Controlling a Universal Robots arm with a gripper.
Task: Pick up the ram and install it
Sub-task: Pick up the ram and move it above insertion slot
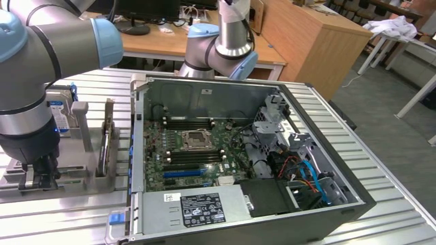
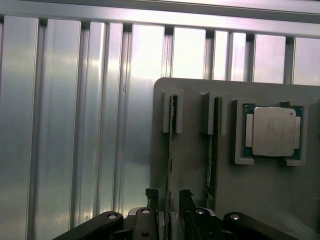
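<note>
Straddling the ram (image 2: 172, 130) in its grey holder (image 2: 191, 162) | tool (image 2: 168, 195) part open, gripping nothing

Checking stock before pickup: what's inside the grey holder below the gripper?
A ram between the open gripper's fingers, a second ram beside it, and a processor in its recess. The gripper covers one end of each ram.

Ram (image 2: 171, 145) showing green, holder (image 2: 192, 165) pale grey. Processor (image 2: 272, 131) silver, green border. Table (image 2: 75, 125) silver, ribbed in stripes. On the exterior view's left, arm (image 1: 48, 51) grey with pale-blue caps; motherboard (image 1: 197, 148) green.
</note>
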